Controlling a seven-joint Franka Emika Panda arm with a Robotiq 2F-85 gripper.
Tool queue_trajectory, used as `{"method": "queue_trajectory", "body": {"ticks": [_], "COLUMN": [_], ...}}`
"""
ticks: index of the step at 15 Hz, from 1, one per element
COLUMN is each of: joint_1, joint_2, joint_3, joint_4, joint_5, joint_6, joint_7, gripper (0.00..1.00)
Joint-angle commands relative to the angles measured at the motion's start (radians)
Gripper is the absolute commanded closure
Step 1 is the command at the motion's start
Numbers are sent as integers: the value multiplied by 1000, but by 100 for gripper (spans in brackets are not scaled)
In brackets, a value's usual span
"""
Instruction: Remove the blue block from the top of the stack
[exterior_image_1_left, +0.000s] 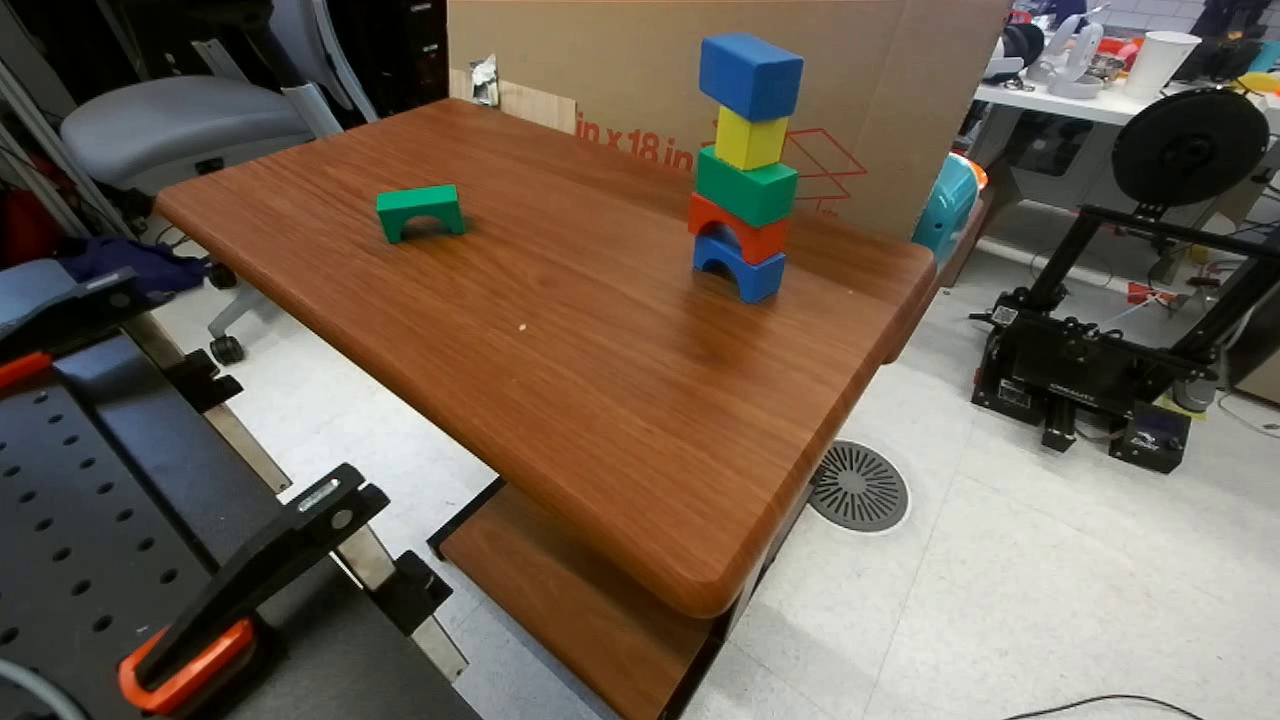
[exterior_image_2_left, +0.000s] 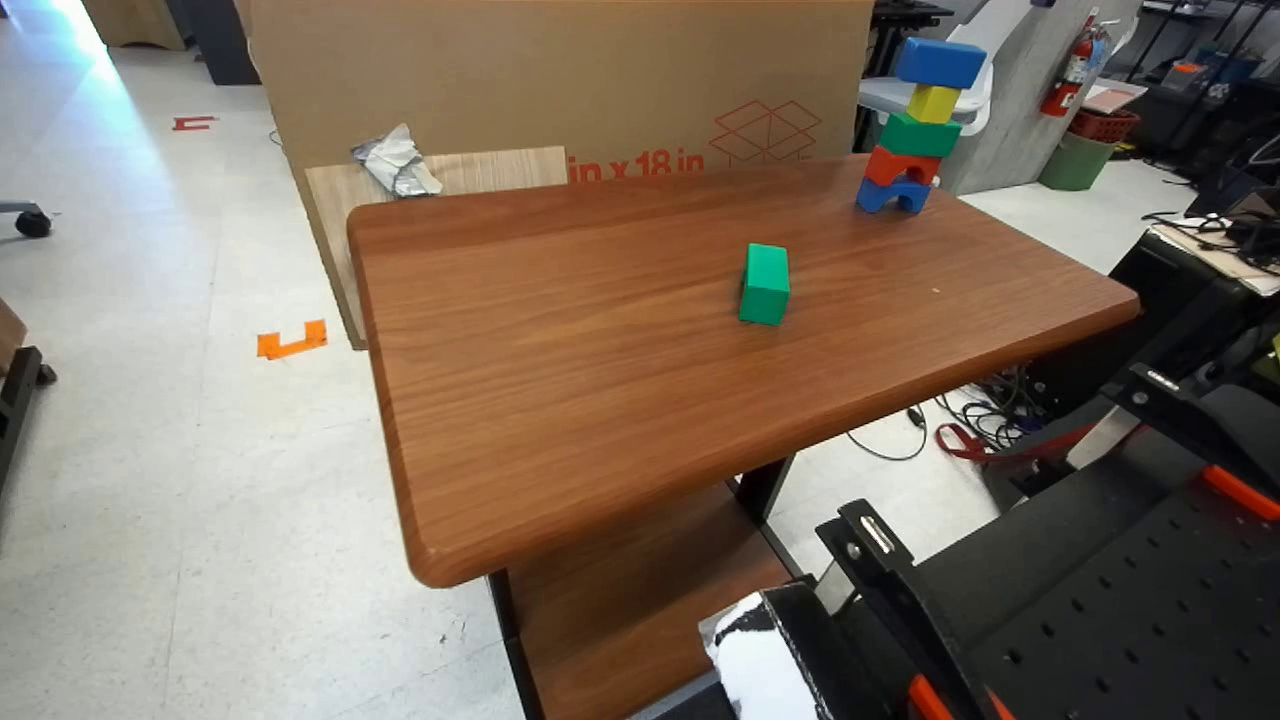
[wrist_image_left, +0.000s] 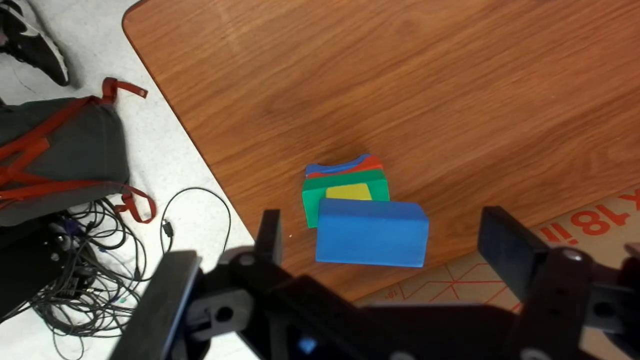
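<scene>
1. Pose, from the wrist view: the gripper (wrist_image_left: 385, 240) enters at the lower edge and points steeply down toward the brown wood-grain tabletop (wrist_image_left: 425, 100). Exact wrist tilt cannot be told.
2. Gripper state: released, holding nothing. Its 2 dark fingers (wrist_image_left: 270, 235) stand wide apart, 1 to each side of the view.
3. Plain, smooth, bright-blue rectangular block (wrist_image_left: 372, 237) (material unclear): ahead of the gripper, showing in the gap, touching neither finger. Long side lies roughly along the finger-to-finger line; in this view it sits slightly nearer the left finger.
4. Same block, both exterior views: topmost on the upright stack of coloured blocks (exterior_image_1_left: 747, 188), resting on a small yellow cube (exterior_image_2_left: 933, 104) and overhanging it.
5. Below the cube, going away from the gripper: green oblong block (exterior_image_2_left: 918, 135), red arch block (exterior_image_2_left: 904, 163), blue arch block (exterior_image_2_left: 893, 192), the last on the tabletop. Wrist view shows these partly covered by the block on top.
6. Green arch-shaped block (exterior_image_1_left: 420, 203): on the tabletop, well apart from the stack the gripper faces.
7. Tan cardboard with red print (wrist_image_left: 467, 277): past the right finger, along the tabletop edge. Grey bag with red straps (wrist_image_left: 65, 145) and tangled black cables (wrist_image_left: 85, 280): on the pale floor (wrist_image_left: 160, 165), out beyond the left finger.
</scene>
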Motion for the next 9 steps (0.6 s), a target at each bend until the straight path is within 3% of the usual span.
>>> {"method": "queue_trajectory", "body": {"ticks": [1,9], "joint_1": [2,15], "joint_2": [43,99], "joint_3": [-2,-3], "joint_4": [48,94], "joint_5": [13,0], "joint_6": [16,14], "joint_7": [1,9], "gripper": [0,0]}}
